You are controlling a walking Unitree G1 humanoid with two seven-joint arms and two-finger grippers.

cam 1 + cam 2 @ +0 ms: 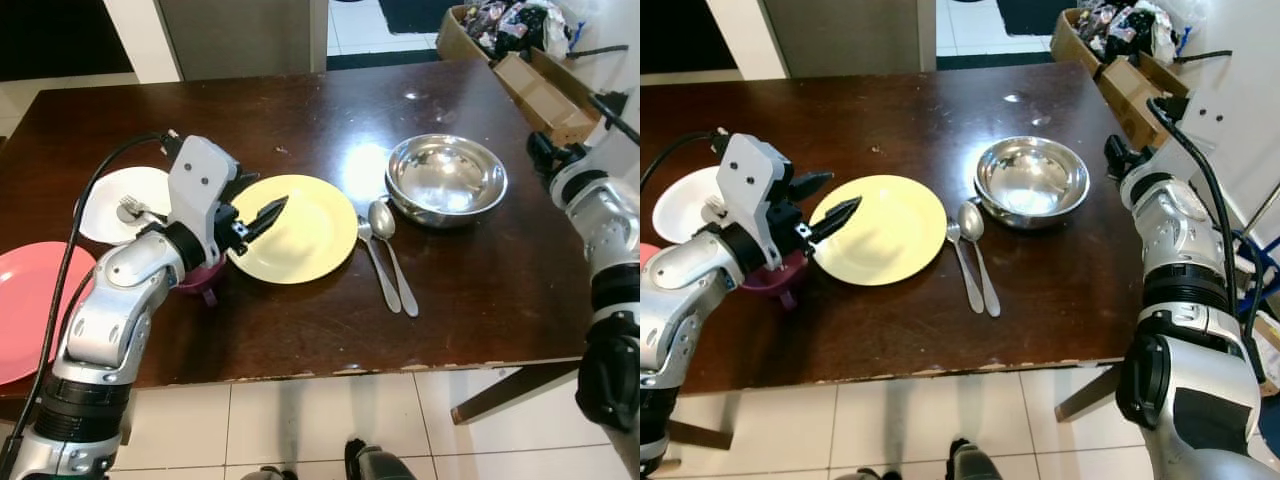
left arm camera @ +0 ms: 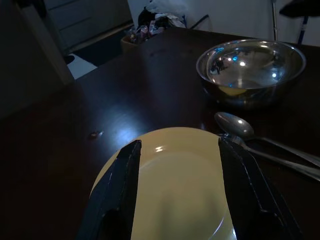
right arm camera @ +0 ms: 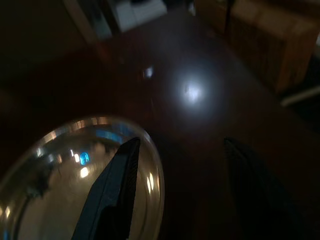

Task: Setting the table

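Yellow plate [image 1: 300, 228], silver bowl [image 1: 446, 178] (dark-brown table [image 1: 300, 110]).

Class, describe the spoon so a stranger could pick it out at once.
On the dark wooden table, find the steel bowl and yellow plate. Two utensils lie between them; the spoon, nearer the bowl, has a rounded bowl, unlike the fork alongside it.

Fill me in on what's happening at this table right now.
The robot is partway through setting a dark wooden table. Its left gripper hovers open over the near-left edge of the yellow plate, holding nothing. The right gripper is open beside the steel bowl, at the table's right edge. A spoon and a second utensil lie together between plate and bowl. A white plate with a fork and a pink plate sit at the left.
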